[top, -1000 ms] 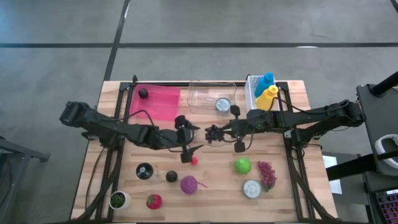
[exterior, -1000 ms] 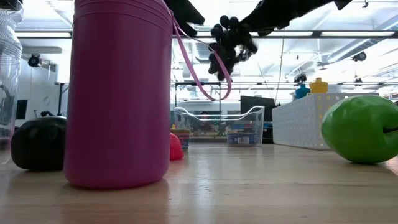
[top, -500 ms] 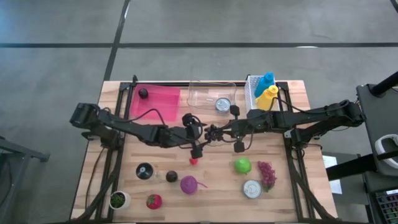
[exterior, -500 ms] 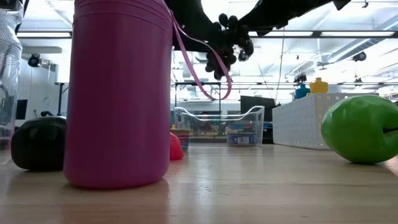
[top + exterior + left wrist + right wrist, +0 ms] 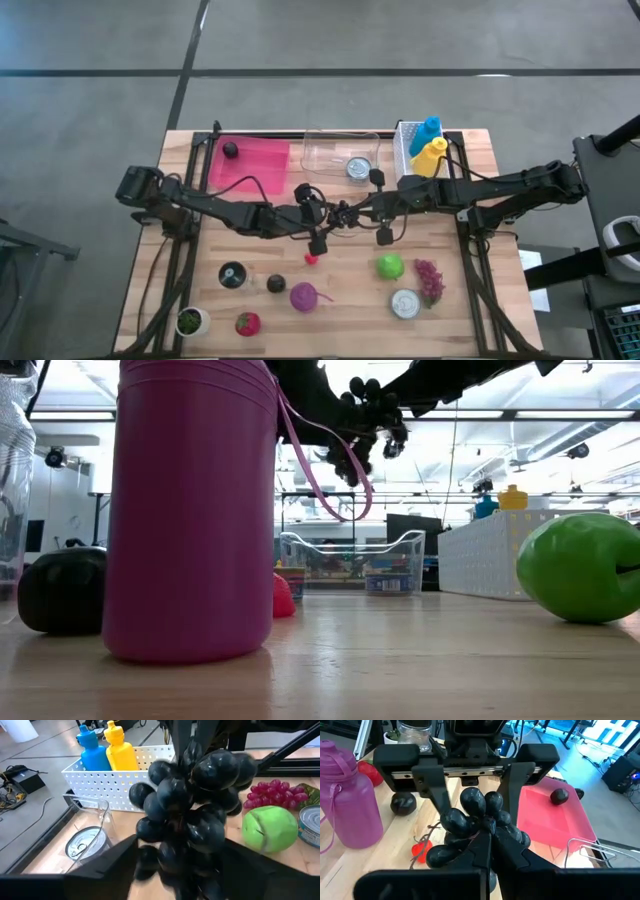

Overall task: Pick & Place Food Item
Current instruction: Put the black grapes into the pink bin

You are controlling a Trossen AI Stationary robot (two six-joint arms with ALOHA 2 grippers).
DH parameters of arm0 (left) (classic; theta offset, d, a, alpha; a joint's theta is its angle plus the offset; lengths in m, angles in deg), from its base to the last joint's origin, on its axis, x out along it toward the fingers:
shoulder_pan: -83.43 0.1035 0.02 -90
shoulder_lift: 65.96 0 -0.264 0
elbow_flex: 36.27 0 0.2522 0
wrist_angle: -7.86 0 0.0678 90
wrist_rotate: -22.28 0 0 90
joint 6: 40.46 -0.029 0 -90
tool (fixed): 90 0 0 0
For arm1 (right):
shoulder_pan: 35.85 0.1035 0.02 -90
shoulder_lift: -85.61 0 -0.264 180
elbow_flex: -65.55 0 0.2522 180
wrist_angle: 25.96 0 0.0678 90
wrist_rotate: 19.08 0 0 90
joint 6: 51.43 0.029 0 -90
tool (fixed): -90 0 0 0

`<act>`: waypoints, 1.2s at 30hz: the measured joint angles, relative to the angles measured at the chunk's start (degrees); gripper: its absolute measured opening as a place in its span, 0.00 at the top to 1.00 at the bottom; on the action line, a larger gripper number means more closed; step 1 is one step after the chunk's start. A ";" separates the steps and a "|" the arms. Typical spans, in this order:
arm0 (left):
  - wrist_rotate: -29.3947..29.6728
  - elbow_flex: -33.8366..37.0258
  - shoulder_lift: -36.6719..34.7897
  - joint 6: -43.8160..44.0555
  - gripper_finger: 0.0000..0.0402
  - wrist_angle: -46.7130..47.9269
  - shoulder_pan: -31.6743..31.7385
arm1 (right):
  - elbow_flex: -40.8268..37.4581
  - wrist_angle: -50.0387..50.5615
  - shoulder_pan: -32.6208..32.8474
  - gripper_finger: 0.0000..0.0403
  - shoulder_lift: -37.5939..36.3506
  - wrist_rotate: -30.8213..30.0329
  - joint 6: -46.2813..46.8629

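A bunch of dark, near-black grapes point(image 5: 343, 213) hangs in the air over the table's middle, also high up in the low view point(image 5: 365, 420). My right gripper point(image 5: 487, 851) reaches in from the table's right and is shut on it. My left gripper point(image 5: 182, 867) comes from the table's left and faces it, open. Its two fingers point(image 5: 436, 795) stand on either side of the bunch point(image 5: 195, 805), and the bunch fills the gap between them. My right gripper pinches the grape bunch between its two fingers at the bunch's side toward the table's right point(image 5: 486, 831), coming about level from that side. The bunch is lifted clear of the table. My left gripper's fingers are close beside the grapes; I cannot tell whether they touch.
Pink tray point(image 5: 262, 165) with a dark fruit, clear bin point(image 5: 325, 150) with a can, and white basket point(image 5: 404, 150) with blue and yellow bottles stand along the far edge. Green apple point(image 5: 390, 265), red grapes point(image 5: 430, 280), a can, purple bottle point(image 5: 303, 296) and small items lie nearer.
My left gripper has moved toward the table's right, up to the grape bunch, until its open fingers came around it. My right gripper has kept the bunch held in the air at about the same place.
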 joint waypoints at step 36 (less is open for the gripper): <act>0.02 0.20 0.00 -1.53 0.99 0.25 0.23 | 0.00 0.24 -0.02 0.82 0.07 0.11 0.62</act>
